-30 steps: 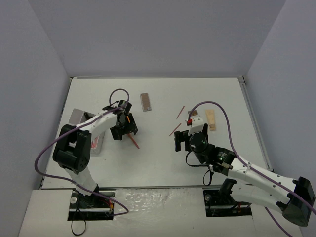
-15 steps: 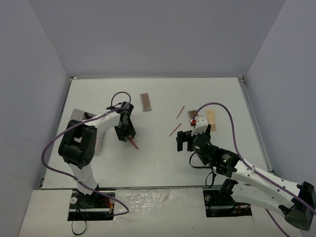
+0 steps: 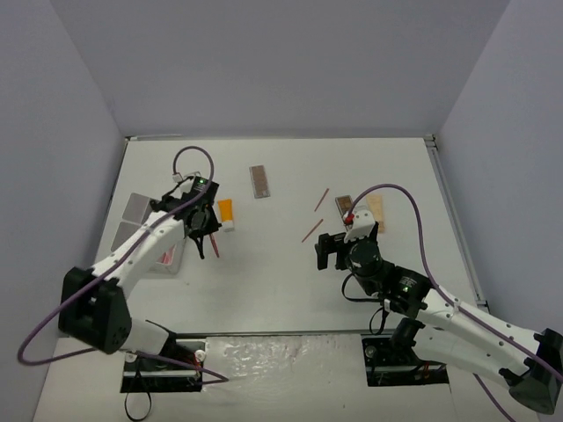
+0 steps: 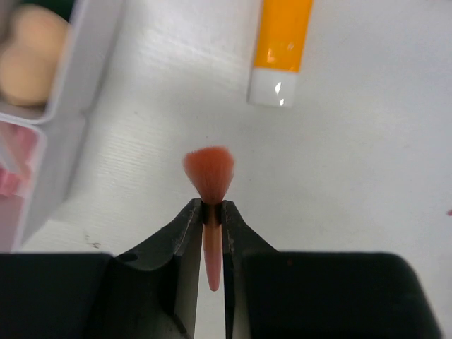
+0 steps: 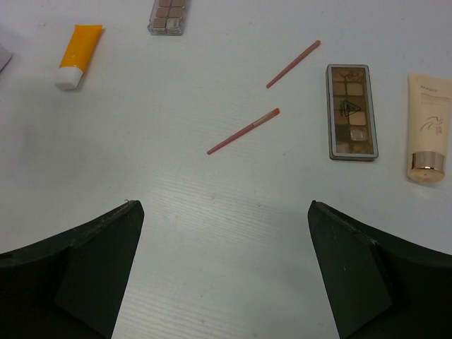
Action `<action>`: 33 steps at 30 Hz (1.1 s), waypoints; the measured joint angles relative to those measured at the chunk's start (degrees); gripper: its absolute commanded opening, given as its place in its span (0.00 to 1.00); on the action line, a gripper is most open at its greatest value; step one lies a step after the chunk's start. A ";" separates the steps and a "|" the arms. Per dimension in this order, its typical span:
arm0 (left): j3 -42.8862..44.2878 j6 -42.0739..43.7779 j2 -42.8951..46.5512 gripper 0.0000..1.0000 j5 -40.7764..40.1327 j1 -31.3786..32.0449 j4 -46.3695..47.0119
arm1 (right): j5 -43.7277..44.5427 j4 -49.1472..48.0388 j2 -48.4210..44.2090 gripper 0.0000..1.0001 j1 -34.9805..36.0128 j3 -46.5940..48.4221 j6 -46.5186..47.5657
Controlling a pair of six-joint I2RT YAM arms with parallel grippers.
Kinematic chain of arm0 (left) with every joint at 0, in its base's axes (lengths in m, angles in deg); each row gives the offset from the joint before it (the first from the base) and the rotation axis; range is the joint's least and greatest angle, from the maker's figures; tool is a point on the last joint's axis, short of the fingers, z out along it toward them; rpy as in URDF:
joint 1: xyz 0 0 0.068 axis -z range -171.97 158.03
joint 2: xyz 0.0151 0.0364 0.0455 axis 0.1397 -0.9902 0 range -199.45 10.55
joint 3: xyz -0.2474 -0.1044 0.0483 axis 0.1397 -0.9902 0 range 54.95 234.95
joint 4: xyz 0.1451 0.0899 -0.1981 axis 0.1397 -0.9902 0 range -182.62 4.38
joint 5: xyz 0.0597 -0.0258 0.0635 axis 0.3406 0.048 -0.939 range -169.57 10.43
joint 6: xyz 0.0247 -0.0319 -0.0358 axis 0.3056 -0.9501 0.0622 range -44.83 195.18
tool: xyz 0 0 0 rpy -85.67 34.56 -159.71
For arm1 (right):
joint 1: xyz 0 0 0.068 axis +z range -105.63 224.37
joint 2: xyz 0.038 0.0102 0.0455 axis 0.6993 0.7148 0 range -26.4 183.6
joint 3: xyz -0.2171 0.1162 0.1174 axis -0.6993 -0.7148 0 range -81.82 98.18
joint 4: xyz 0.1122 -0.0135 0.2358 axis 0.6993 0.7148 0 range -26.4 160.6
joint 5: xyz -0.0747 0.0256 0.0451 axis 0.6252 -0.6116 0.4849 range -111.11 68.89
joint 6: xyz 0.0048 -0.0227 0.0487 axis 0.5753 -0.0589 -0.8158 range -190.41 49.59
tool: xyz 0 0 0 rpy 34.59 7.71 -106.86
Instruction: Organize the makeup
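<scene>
Pink brush stick, bristles pointing away from me, is pinched between my left fingers, just beside the compartment box, between it and the orange tube. To do this step well, I'd carry the stick over the box wall, line it up with a long compartment, lower it, then let go. A beige sponge sits in the box. My right fingers are spread wide, well apart from the box, over the white surface. Plain grey walls surround it.

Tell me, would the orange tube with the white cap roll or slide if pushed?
The orange tube widens to a flat end, so it would probably slide, not roll. Its white cap shines, so a grip there may slip.
</scene>
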 measured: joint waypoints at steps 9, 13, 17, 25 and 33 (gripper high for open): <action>-6.35 15.27 29.99 0.00 -15.97 -2.53 9.03 | -1.42 -0.43 -1.11 1.00 -0.28 -0.89 0.00; -11.93 23.96 33.78 0.00 -18.49 -9.20 15.29 | -2.13 -0.98 -1.83 1.00 -0.28 -1.42 0.00; -18.00 30.14 33.91 0.00 -17.42 -16.80 22.58 | -2.50 -1.34 -2.63 1.00 -0.31 -2.08 0.00; -26.99 37.43 32.79 0.05 -12.48 -23.11 34.45 | -2.86 -2.10 -3.61 1.00 -0.31 -2.82 0.00; -27.94 38.77 31.11 0.49 -11.26 -24.06 37.87 | -2.84 -2.60 -3.63 1.00 -0.31 -2.84 0.01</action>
